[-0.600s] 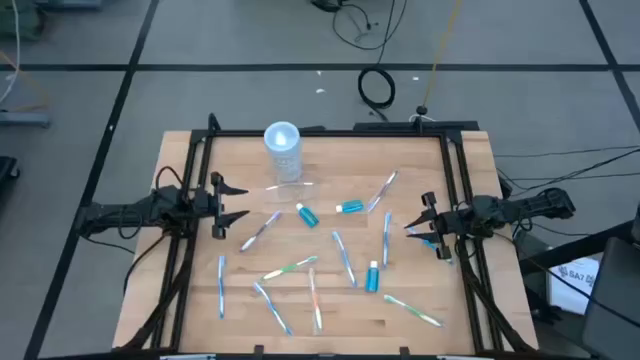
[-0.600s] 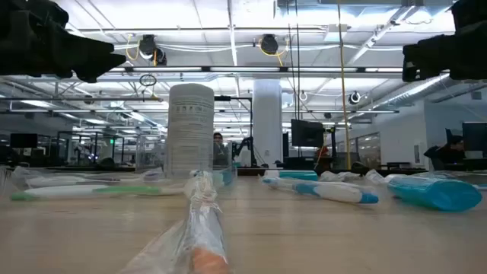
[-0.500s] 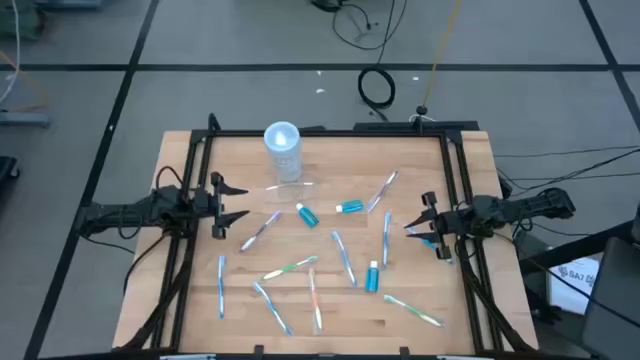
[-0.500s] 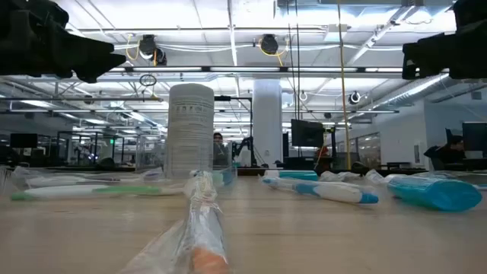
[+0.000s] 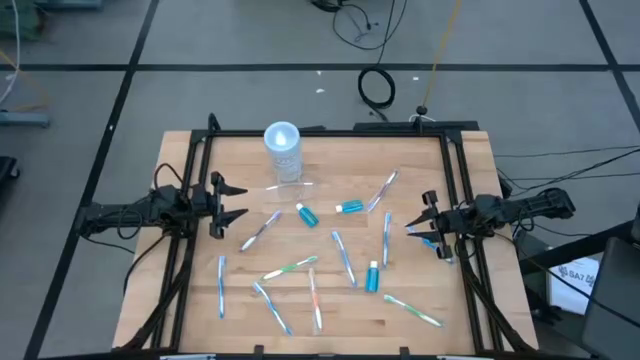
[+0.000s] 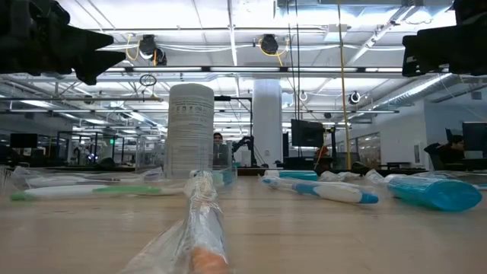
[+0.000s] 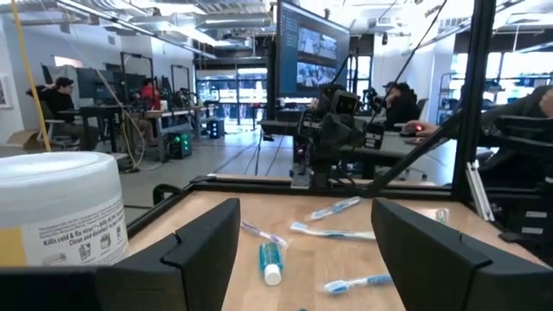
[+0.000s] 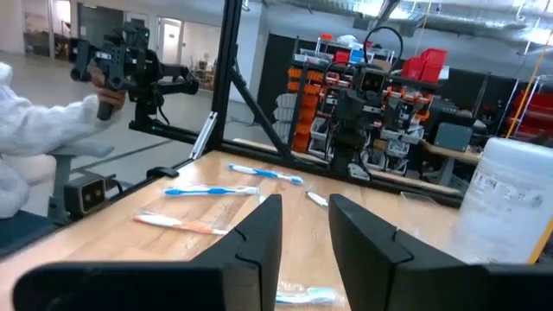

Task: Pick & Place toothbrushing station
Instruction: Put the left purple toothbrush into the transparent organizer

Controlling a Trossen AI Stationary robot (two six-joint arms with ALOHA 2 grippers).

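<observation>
Left gripper (image 5: 232,201) hovers mid-left of the high view, fingers spread wide, empty; right gripper (image 5: 416,226) hovers mid-right, fingers narrowly parted, empty. One white cylindrical canister with pale round top (image 5: 283,150) stands upper centre; three small teal tubes (image 5: 307,214) and about ten thin toothbrushes (image 5: 343,258) lie scattered on the wooden table (image 5: 240,300).

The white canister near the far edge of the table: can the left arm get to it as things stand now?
Probably yes. The left claw is open at the table's left side, and the wood between it and the white canister holds only a clear plastic item.
</observation>
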